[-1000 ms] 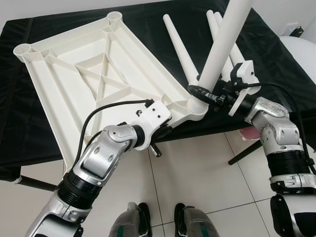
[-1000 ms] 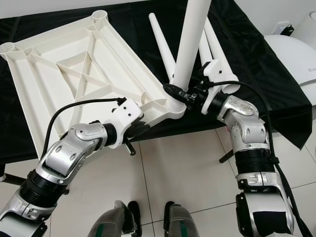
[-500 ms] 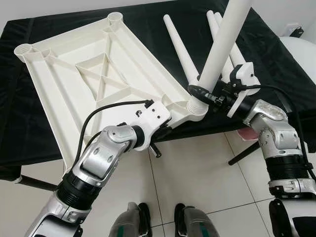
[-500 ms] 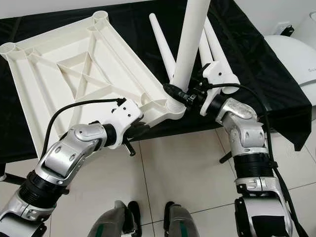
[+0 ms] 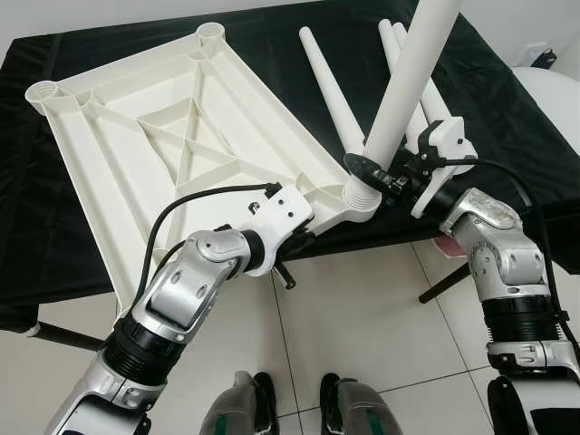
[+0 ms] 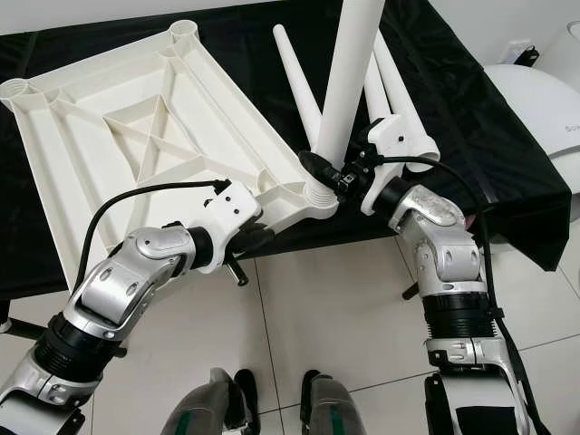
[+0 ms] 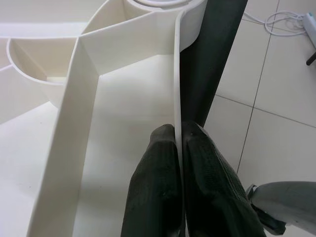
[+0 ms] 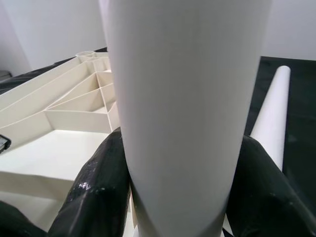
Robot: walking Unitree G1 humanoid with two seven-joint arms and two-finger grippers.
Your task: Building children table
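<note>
Fingers of my left gripper [image 7: 178, 148] pinch the upside-down white plastic tabletop's [image 5: 172, 136] rim; my right gripper [image 8: 177, 197] squeezes a long white plastic leg [image 5: 403, 82] standing in its corner socket.

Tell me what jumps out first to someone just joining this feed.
A big white tabletop lies upside down on a black cloth, ribs showing. At its near corner a white leg stands in the socket, with the right tool shut around its base. The left tool pinches the tabletop's near rim, and spare legs lie behind.
</note>
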